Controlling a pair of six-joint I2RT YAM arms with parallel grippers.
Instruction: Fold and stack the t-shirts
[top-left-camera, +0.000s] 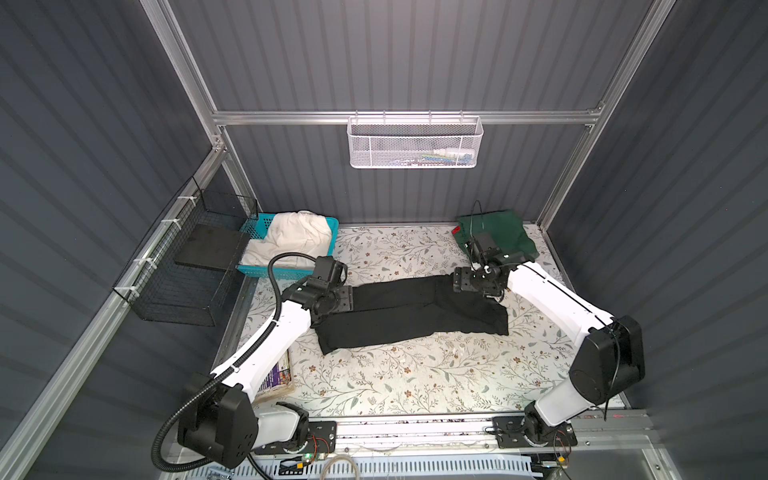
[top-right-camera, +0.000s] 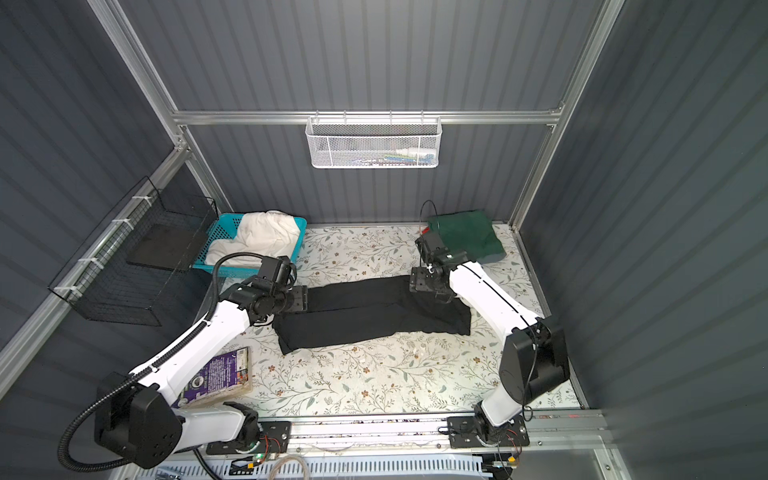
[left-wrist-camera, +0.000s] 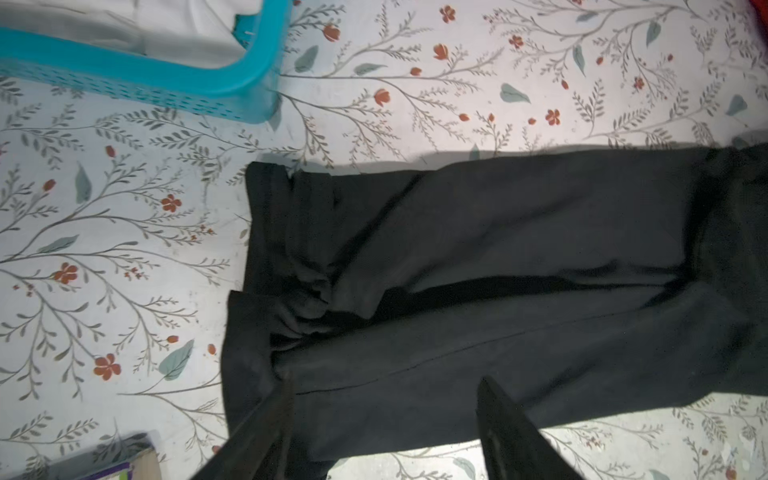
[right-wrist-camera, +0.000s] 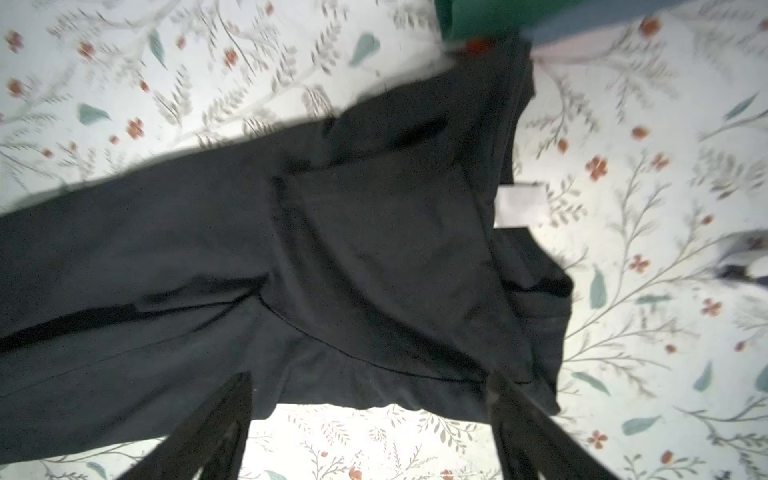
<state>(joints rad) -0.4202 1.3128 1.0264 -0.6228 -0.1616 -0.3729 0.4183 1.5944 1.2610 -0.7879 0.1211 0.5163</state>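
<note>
A black t-shirt (top-left-camera: 411, 311) (top-right-camera: 374, 311) lies folded into a long strip across the middle of the table. My left gripper (top-left-camera: 353, 301) (left-wrist-camera: 385, 380) hangs open just over its left end, and the cloth (left-wrist-camera: 498, 249) shows between the fingers. My right gripper (top-left-camera: 459, 282) (right-wrist-camera: 370, 376) hangs open over the collar end (right-wrist-camera: 374, 249), where a white label (right-wrist-camera: 519, 205) sticks out. A folded dark green t-shirt (top-left-camera: 498, 232) (top-right-camera: 465, 232) lies at the back right with a bit of red (top-left-camera: 456, 230) under its edge. A cream-white t-shirt (top-left-camera: 291, 241) (top-right-camera: 257, 237) is heaped in the basket.
The turquoise lattice basket (top-left-camera: 253, 270) (left-wrist-camera: 166, 79) stands at the back left. A black wire basket (top-left-camera: 183, 286) hangs on the left wall and a white mesh basket (top-left-camera: 415, 141) on the back wall. A purple packet (top-right-camera: 220, 374) lies at the front left of the floral table cover (top-left-camera: 415, 374).
</note>
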